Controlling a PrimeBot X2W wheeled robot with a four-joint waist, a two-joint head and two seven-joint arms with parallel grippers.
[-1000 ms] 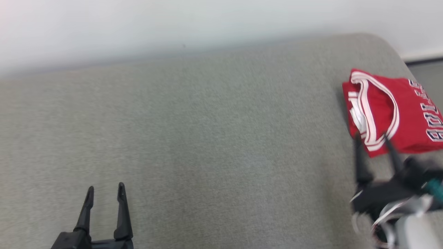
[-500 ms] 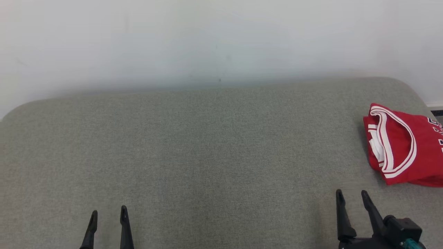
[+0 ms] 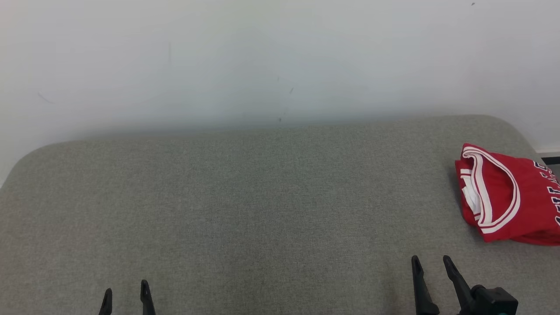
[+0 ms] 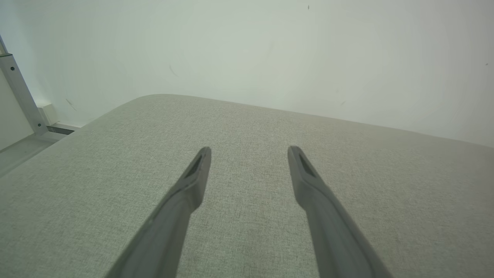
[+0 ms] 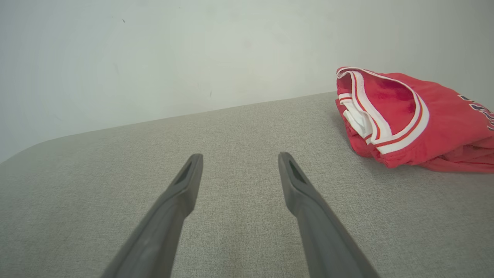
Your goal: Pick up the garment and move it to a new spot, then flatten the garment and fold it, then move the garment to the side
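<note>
The garment [image 3: 509,197] is a red jersey with white trim and dark lettering, lying folded at the right end of the grey cushioned surface [image 3: 245,205]; the right wrist view has the garment [image 5: 409,116] at its upper right. My right gripper [image 3: 431,262] stands open near the front edge, below and left of the garment, apart from it, nothing between its fingers. In its own view the right gripper [image 5: 240,156] points at bare fabric. My left gripper [image 3: 126,291] is open at the lower left, empty, and the left gripper [image 4: 249,150] faces bare fabric too.
A pale wall [image 3: 262,61] runs behind the surface. The surface has rounded far corners; its right edge [image 3: 531,144] drops to a dark floor strip. In the left wrist view a metal post [image 4: 21,96] and floor lie past the left edge.
The camera has tilted up, so everything sits lower in the picture. My right gripper has drawn back from the garment's near edge to the front. The garment lies still.
</note>
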